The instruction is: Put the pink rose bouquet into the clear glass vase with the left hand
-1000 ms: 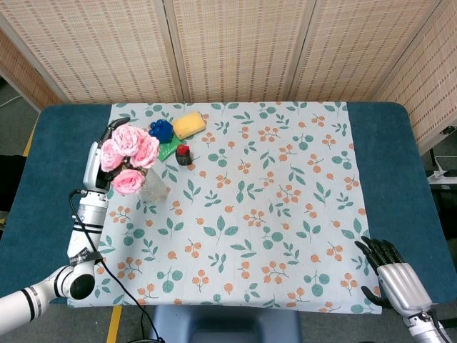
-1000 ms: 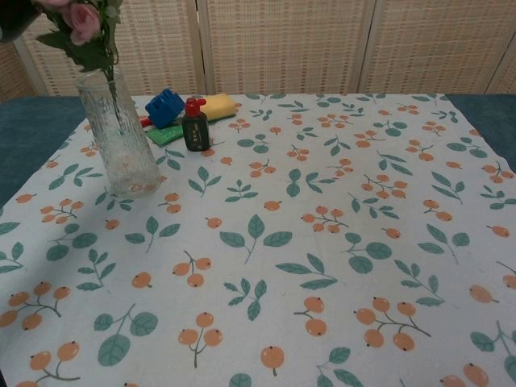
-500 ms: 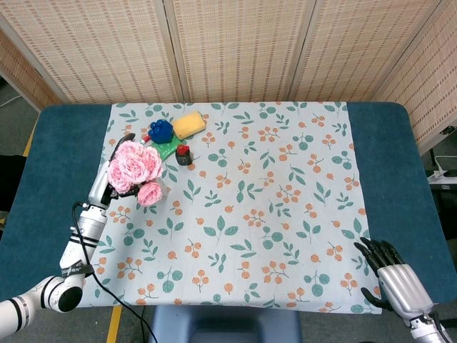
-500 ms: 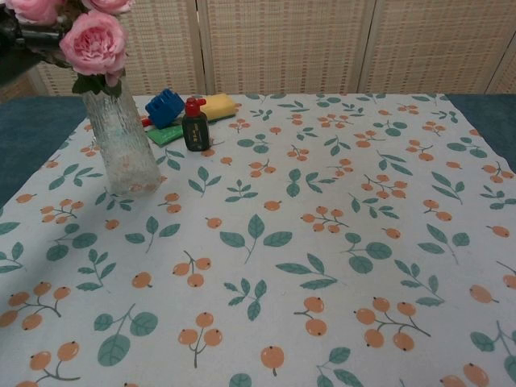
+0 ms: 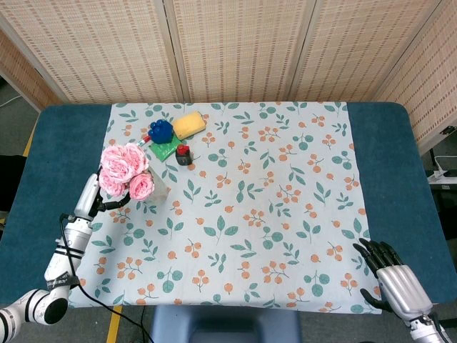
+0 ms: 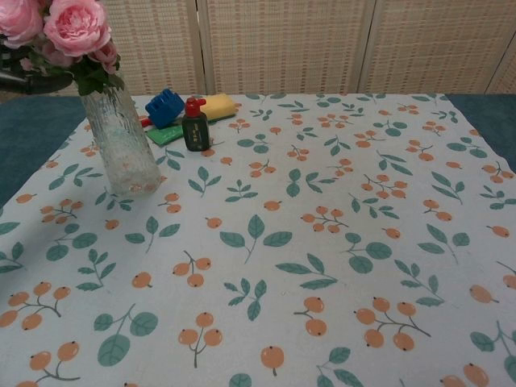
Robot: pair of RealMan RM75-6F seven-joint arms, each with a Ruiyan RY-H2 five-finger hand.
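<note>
The pink rose bouquet (image 5: 123,171) (image 6: 63,31) stands with its stems in the clear glass vase (image 5: 156,190) (image 6: 121,141) at the cloth's left side, its blooms leaning left. My left hand (image 5: 91,200) is left of the vase, and its dark fingers (image 5: 114,205) (image 6: 22,78) reach into the leaves under the blooms and hold the bouquet there. At the table's near right corner my right hand (image 5: 395,280) lies open, fingers apart, with nothing in it.
Behind the vase sit a small dark bottle with a red cap (image 5: 183,155) (image 6: 194,125), a blue toy block (image 5: 161,130) (image 6: 164,107), a green item (image 5: 168,149) and a yellow sponge (image 5: 188,125) (image 6: 216,104). A floral cloth (image 5: 285,193) covers the blue table (image 5: 50,157).
The left hand has moved down beside the bouquet. The bouquet has sunk deeper into the vase, and its blooms have tipped left.
</note>
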